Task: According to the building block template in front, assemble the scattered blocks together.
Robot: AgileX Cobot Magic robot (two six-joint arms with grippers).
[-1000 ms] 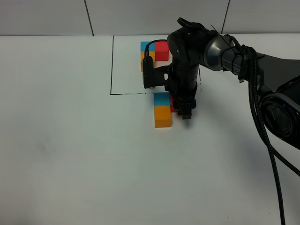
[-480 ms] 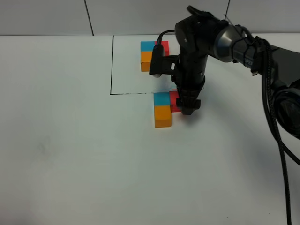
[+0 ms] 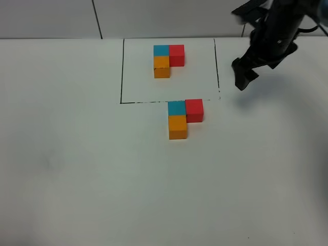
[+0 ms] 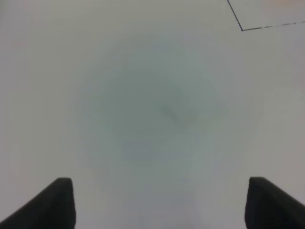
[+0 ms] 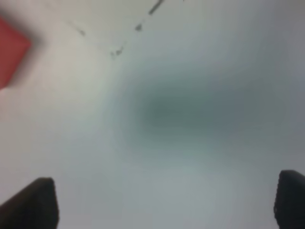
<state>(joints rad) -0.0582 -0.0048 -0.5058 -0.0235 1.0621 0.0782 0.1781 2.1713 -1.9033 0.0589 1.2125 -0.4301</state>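
The building block template, a blue cube (image 3: 161,50), a red cube (image 3: 177,55) and an orange cube (image 3: 162,67), sits inside a thin black rectangle (image 3: 122,72). Just below that frame the scattered blocks stand pushed together in the same L: teal (image 3: 177,108), red (image 3: 194,110), orange (image 3: 178,127). My right gripper (image 3: 244,77) hangs raised at the upper right, apart from the blocks, open and holding nothing. In the blurred right wrist view its fingertips (image 5: 33,205) stand wide, with the red block (image 5: 12,45) at the picture's edge. My left gripper (image 4: 162,205) is open over bare table.
The white table (image 3: 102,174) stretches wide around the blocks. A corner of the black frame line (image 4: 243,29) shows in the left wrist view. A wall with panel seams (image 3: 96,18) runs behind the table.
My right gripper opened, let go of the red block beside the teal one, and rose away to the upper right. The three loose blocks kept their places.
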